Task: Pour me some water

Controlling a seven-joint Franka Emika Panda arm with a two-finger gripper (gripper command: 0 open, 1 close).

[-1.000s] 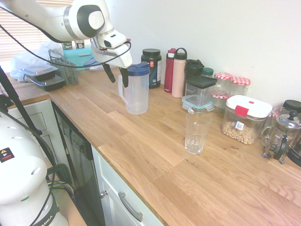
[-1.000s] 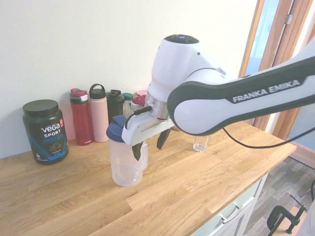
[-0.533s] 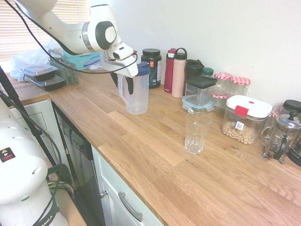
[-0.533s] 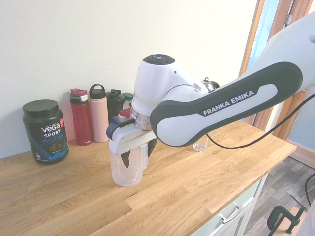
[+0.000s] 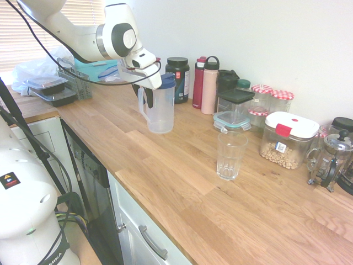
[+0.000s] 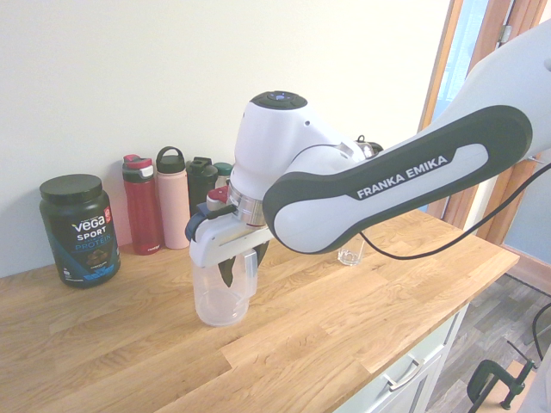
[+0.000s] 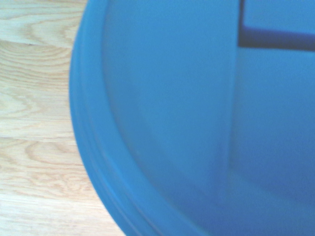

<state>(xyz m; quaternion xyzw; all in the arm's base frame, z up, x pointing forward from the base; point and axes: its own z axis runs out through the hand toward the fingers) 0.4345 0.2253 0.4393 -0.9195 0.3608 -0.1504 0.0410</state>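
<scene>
one pitcher, one glass, three bottles

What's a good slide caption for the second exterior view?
Franka arm's pincer straddles the handle of a blue-lidded pitcher on a wooden counter.

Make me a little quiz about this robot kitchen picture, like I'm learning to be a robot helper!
1. What colour is the lid of the pitcher?
2. True or false: the drinking glass lies on its side.
3. Which stands nearest the gripper? A the pitcher, B the French press, C the protein tub.

Key:
1. Blue.
2. False, it stands upright.
3. A.
</scene>
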